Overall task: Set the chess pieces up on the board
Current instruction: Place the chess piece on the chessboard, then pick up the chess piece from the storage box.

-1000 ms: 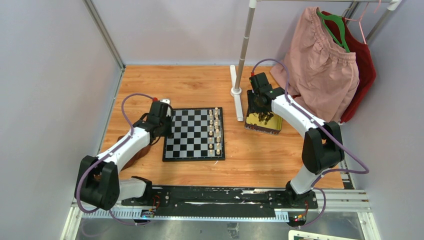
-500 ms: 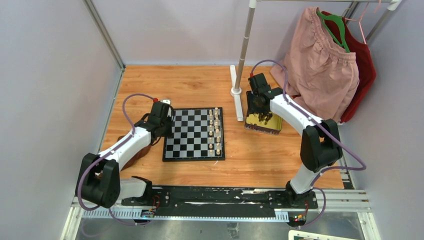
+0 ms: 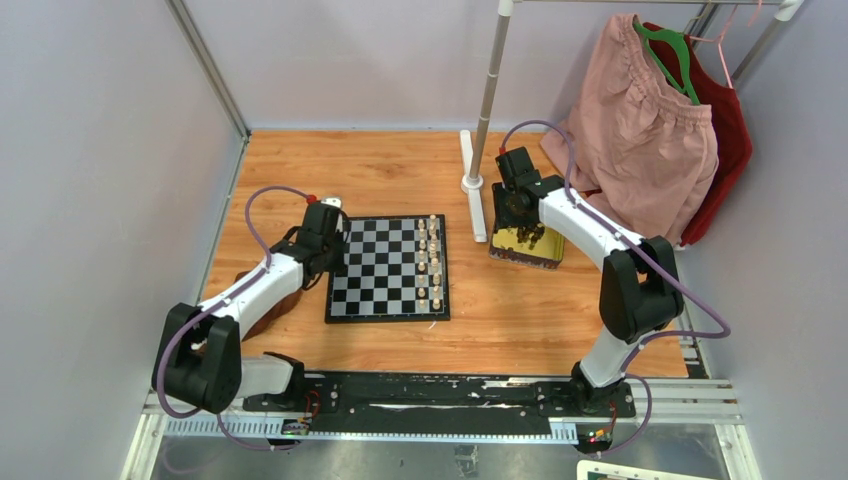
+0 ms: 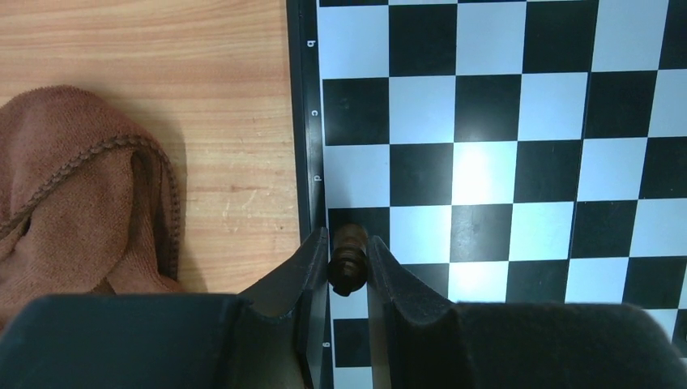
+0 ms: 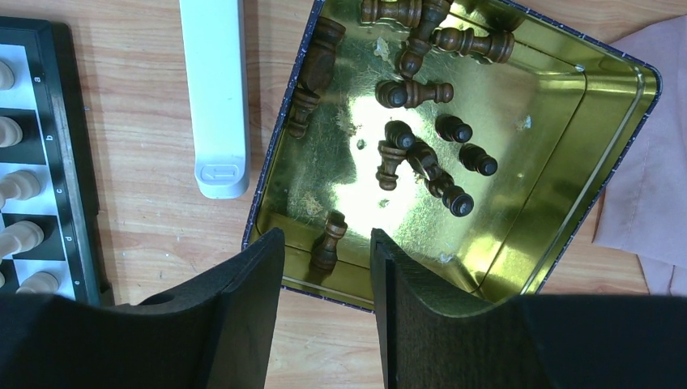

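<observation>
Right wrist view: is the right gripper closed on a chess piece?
No, the right gripper hangs open above the gold tray, gripping nothing.

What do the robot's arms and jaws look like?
The left arm and right arm have white link shells, black joints and black wrists. A thin purple cable loops along each, with a red fitting at the wrist. The jaws are matte black, thick wedges.

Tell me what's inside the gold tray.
Only dark brown chess pieces, about a dozen, mostly lying on their sides in the gold tray. The open right pincer hides parts of the near wall; the far corner is out of frame.
</observation>
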Robot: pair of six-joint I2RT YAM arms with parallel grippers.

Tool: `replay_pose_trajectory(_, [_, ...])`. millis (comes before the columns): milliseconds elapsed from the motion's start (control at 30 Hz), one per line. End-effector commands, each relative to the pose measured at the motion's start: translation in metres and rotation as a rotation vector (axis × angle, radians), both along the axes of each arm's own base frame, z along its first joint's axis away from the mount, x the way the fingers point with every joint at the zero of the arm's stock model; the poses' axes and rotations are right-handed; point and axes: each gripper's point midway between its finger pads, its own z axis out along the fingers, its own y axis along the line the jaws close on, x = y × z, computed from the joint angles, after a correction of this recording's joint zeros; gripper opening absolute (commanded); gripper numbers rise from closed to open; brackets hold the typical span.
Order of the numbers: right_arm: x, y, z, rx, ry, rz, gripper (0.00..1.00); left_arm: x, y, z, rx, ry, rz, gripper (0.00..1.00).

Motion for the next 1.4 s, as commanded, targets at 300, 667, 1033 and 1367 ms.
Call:
replay_pose_trajectory(300, [0.000,0.001,-0.006,0.004,0.017,-0.007,0.48,-0.001,-0.006,0.001,-0.023,-0.004,-0.018,0.53])
replay_pose_trajectory(667, [0.004,-0.010,-0.007,-0.025,0.013,-0.036,0.48,0.013,0.008,0.058,-0.022,-0.167,0.095,0.63])
replay_pose_trajectory(1033, [0.009,-0.054,-0.017,-0.051,0.029,-0.192,0.48,-0.002,0.013,0.106,-0.117,-0.312,0.161,0.64])
replay_pose_trajectory(1367, [0.010,-0.077,-0.029,-0.077,0.064,-0.251,0.48,-0.007,0.015,0.113,-0.123,-0.338,0.159,0.64])
